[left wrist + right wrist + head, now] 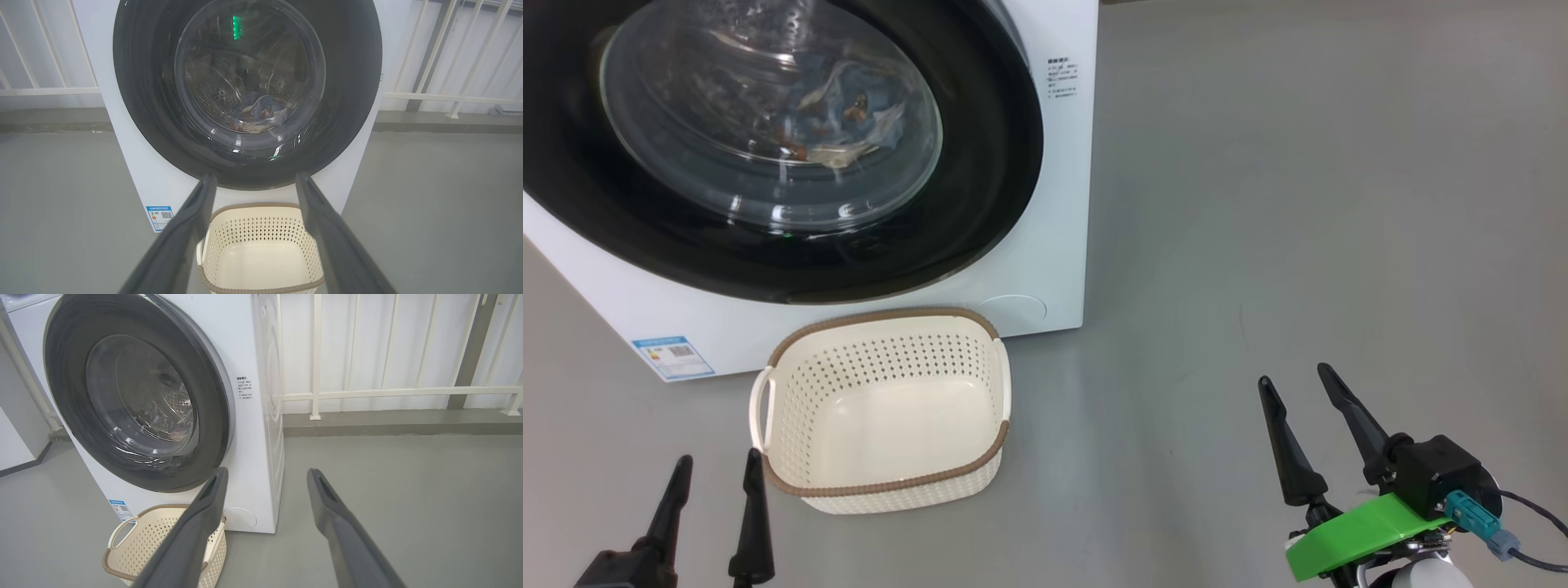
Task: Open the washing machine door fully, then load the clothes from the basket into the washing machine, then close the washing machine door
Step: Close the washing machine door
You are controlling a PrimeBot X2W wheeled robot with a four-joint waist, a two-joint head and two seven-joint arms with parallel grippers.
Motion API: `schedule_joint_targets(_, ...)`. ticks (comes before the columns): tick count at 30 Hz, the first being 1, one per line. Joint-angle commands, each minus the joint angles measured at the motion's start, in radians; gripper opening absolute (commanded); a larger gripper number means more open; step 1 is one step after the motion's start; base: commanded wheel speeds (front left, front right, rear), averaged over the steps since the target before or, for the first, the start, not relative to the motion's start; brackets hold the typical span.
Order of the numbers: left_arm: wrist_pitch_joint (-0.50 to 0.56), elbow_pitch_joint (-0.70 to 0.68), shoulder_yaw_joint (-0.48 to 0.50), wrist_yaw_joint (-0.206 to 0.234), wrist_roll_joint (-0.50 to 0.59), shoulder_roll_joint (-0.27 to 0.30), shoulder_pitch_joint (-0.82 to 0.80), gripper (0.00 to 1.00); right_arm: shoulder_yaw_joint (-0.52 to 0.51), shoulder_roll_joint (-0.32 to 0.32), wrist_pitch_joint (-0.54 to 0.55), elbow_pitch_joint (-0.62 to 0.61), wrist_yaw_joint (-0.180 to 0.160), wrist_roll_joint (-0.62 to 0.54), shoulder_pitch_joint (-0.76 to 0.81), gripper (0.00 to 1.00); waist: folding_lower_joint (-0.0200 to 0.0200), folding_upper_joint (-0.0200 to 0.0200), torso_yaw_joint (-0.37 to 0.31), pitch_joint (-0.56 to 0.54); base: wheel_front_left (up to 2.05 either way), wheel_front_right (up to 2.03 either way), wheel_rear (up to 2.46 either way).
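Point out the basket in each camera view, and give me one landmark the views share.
Head view: the basket sits lower centre-left, on the floor in front of the washing machine.
Left wrist view: bottom centre, between the fingers of the left gripper.
Right wrist view: bottom left, partly behind one finger of the right gripper.
Shared landmark: the blue sticker on the machine's lower front corner, close to the basket.

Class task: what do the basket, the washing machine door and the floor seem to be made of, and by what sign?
The basket: likely moulded plastic, matt cream, judging by its regular holes; the brown rim looks woven. The washing machine door: glossy black surround, probably plastic, around a clear bowl, seemingly glass by its sharp reflections. The floor: smooth grey, perhaps painted concrete.
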Motion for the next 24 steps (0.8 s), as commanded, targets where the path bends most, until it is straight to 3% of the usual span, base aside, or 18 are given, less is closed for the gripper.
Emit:
schedule_joint_targets(1, -0.006, -0.031, 0.032, 0.007, 0.013, 0.009, -0.014, 1.00, 0.020, 0.004, -0.005, -0.025, -0.002, -0.008, -0.006, 1.00, 0.0000, 0.0000, 0.003, 0.001, 0.00, 0.00, 0.00)
schedule_joint_targets(24, -0.006, -0.032, 0.032, 0.014, 0.007, 0.005, -0.028, 1.00, 0.037, 0.006, -0.005, -0.020, -0.002, -0.011, -0.027, 1.00, 0.0000, 0.0000, 0.038, 0.028, 0.00, 0.00, 0.00)
